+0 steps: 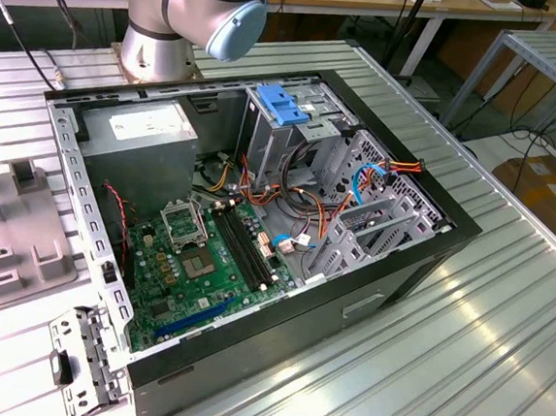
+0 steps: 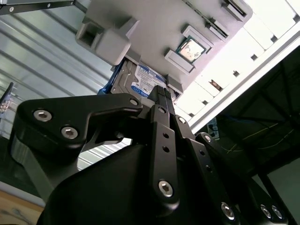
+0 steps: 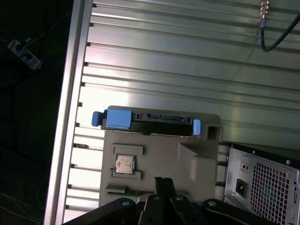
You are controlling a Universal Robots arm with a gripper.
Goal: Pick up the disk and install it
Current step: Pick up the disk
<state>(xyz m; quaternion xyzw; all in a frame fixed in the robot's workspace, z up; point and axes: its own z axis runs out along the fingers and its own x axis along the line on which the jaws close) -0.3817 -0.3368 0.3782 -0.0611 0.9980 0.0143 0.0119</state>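
The black gripper (image 2: 161, 90) is filling the near part of the second wrist view, its linkages and screw heads hiding much of what lies beyond. Its jaws are resting pressed together with nothing between them. In the first wrist view the gripper (image 3: 162, 180) is cut off by the picture's edge, so little more than its narrow tip is showing.

Just past the tip, a grey moulded plastic tray (image 3: 159, 150) is lying on the ribbed aluminium counter (image 3: 187, 70). A small square silver processor chip (image 3: 125, 164) is sitting in one of its pockets. The disk (image 3: 154, 119), a flat silver hard drive in blue plastic rails, is standing on edge in the slot along the tray's far side, well apart from the gripper. Here only its thin edge and blue rail ends are showing. The second wrist view is giving what that one cannot: part of the disk's (image 2: 143, 82) white and blue label face, the rest hidden behind the tray's (image 2: 154, 23) blocks and the gripper.

Beside the tray, the perforated rear of the black and grey computer case (image 3: 267, 183) is partly cropped.

The exterior view is showing the case (image 1: 451, 233) lying open on the counter (image 1: 459, 360), with a green motherboard (image 1: 195, 269) inside. The tray (image 1: 22, 234) is running off the exterior view's left.
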